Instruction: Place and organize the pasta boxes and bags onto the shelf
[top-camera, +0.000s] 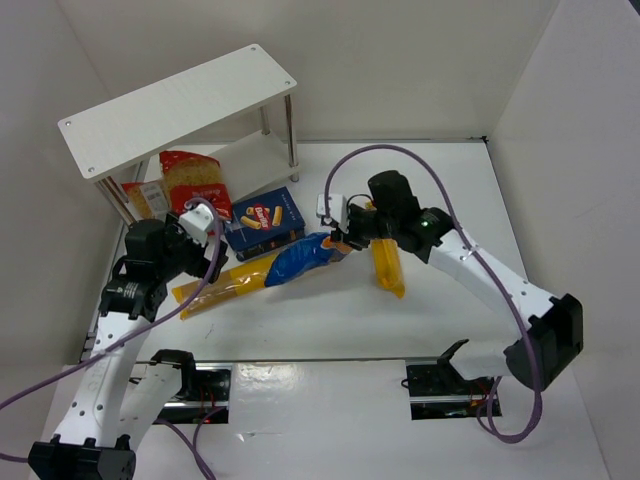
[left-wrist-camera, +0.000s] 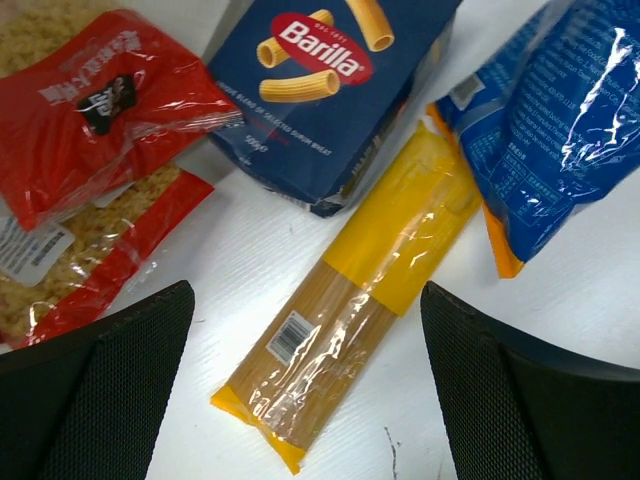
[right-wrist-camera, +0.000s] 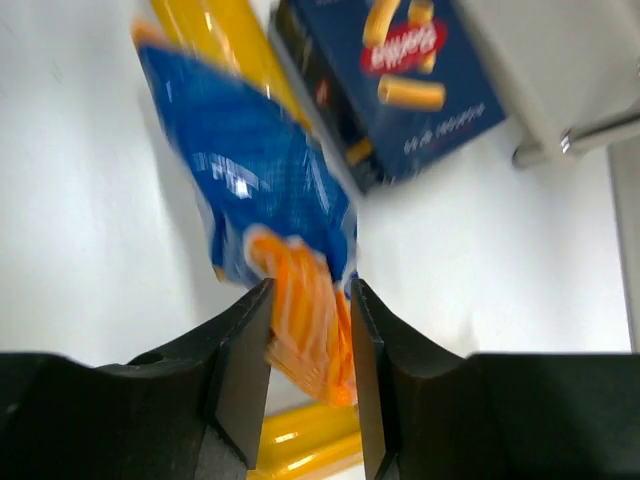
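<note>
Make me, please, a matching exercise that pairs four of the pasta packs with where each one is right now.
1 blue bag
2 pasta box
3 red-and-clear bag
4 long yellow bag by the left arm

A partly under the top board of the shelf
B lying beneath the open left gripper
C pinched at its orange end by the right gripper
D flat on the table, logo up

Pairs: 1-C, 2-D, 3-A, 4-B
</note>
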